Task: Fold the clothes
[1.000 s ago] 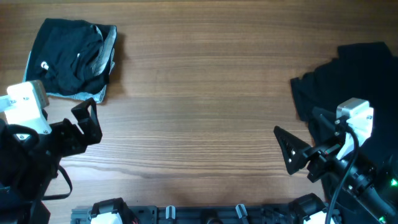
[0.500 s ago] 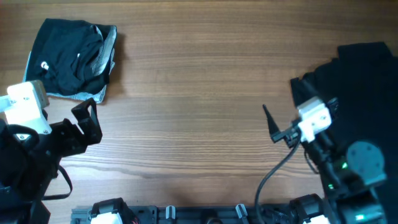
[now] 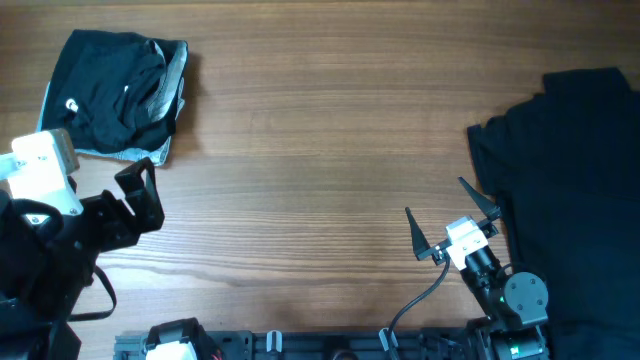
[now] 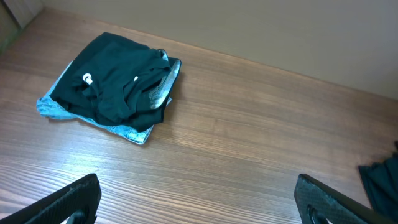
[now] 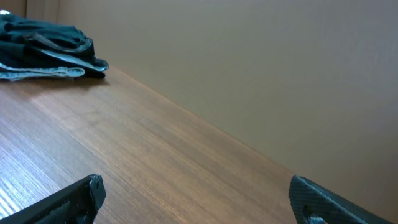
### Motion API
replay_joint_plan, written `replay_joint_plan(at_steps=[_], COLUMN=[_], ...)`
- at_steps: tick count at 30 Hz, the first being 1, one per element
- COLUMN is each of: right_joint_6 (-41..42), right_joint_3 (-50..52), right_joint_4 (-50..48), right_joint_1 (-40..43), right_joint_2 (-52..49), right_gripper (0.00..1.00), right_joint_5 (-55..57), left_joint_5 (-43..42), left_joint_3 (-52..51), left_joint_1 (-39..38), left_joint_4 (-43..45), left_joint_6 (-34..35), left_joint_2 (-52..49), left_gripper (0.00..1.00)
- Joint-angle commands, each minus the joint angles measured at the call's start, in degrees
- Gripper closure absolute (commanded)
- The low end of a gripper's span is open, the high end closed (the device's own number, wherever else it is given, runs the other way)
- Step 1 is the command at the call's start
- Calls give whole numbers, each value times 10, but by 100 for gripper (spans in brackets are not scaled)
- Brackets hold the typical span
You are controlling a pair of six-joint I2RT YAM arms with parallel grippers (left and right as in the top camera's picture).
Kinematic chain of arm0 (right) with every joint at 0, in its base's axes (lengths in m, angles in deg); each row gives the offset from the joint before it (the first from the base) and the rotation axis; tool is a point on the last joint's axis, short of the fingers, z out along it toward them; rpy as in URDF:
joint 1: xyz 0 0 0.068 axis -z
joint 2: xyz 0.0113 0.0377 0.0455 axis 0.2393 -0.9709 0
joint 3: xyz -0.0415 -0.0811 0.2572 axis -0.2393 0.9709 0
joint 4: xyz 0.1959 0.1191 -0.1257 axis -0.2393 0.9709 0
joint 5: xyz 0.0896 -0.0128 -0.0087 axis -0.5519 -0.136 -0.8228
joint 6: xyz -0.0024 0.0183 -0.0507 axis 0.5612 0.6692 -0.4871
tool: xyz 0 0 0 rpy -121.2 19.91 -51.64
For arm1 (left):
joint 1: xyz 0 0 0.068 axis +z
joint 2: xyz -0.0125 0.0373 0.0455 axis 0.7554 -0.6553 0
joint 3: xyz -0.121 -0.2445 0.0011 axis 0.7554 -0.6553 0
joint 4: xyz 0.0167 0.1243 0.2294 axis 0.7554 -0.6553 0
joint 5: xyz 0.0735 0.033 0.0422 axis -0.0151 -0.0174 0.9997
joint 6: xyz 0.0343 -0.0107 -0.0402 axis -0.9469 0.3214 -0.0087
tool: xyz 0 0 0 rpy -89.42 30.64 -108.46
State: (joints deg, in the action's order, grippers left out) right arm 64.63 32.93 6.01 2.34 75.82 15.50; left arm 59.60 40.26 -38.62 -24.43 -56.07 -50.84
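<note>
Right pincer has swung off the black shirt to bare desk, spread apart, empty. Left pincer, also apart, sits near the folded pile.

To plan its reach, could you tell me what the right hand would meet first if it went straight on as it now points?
Probably the wall: the right hand points level over bare wooden table; the folded clothes pile lies well left of its line.
</note>
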Motion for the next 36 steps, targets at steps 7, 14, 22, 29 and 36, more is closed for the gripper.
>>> replay_joint_plan(at_steps=[7,14,22,29,36], right_joint_6=[-5,-5,-5,-5,-5], right_joint_3=[0,0,0,0,0], right_joint_4=[16,16,16,16,16], right_joint_1=[3,3,3,3,3], right_joint_2=[3,3,3,3,3], right_gripper=[0,0,0,0,0], right_joint_5=[-14,-14,-14,-14,-14], left_joint_5=[3,3,7,-16,-19], left_joint_3=[-1,-1,-102,-499,-791], left_joint_1=[-3,-3,-23,-35,-38], left_joint_4=[2,2,164,479,700], left_joint_6=[-11,-11,2,24,24], left_joint_2=[0,0,49,264,471], left_gripper=[0,0,0,0,0])
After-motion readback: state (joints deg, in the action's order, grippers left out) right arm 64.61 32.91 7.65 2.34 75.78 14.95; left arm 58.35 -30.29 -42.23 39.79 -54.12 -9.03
